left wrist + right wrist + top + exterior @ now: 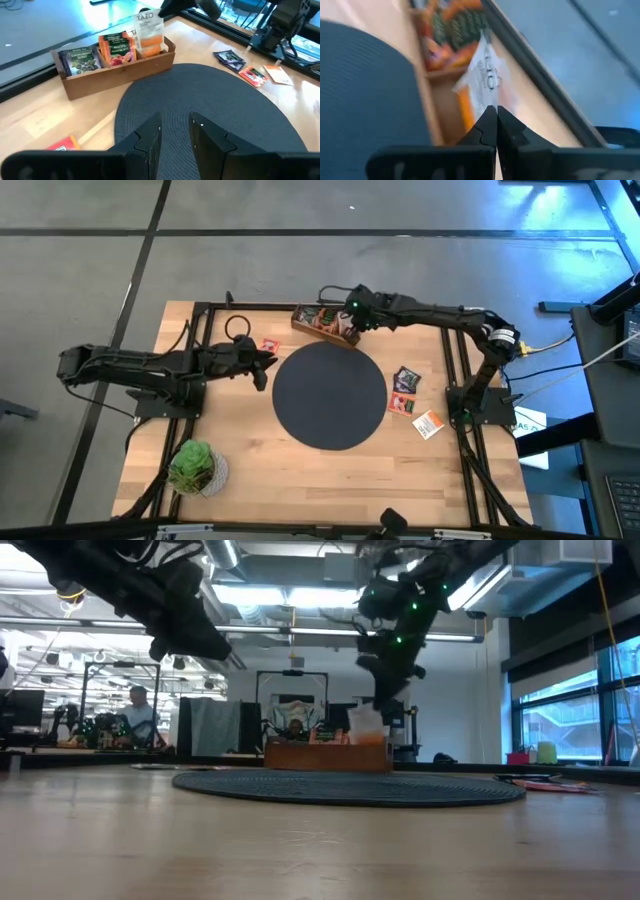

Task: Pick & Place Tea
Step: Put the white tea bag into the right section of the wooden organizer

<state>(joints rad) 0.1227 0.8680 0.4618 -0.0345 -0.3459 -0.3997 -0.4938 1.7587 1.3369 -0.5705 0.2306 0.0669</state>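
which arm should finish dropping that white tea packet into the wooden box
Right. Its pincer is already shut on the white tea packet, directly over the wooden box. The left pincer waits open over the black mat, holding nothing.

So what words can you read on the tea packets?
"TAZO": on the white and orange packet that the right gripper holds over the wooden box.
The packets standing in the box have print too blurred to read in full, but the orange one seems to say "PEACH".
The loose packets on the table are too small to read.
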